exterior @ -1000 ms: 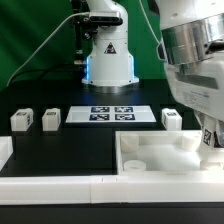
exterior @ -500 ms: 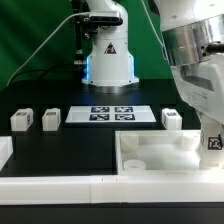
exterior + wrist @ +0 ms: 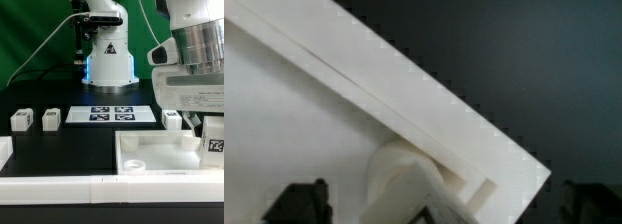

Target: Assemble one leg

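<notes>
Leg [image 3: 214,142]: small blocky white plastic, square-tagged

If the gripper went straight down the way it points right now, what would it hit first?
Most likely the leg standing in the tray-like piece at the exterior view's right. The gripper, jaws open, hangs right over it, a white rounded part showing between the fingers. Depth is unclear; the tray's corner could come first.

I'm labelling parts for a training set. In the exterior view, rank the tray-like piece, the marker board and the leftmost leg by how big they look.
1. Tray-like piece, though it lies nearest the camera, which inflates it.
2. Marker board.
3. Leftmost leg, clearly the smallest.
</notes>
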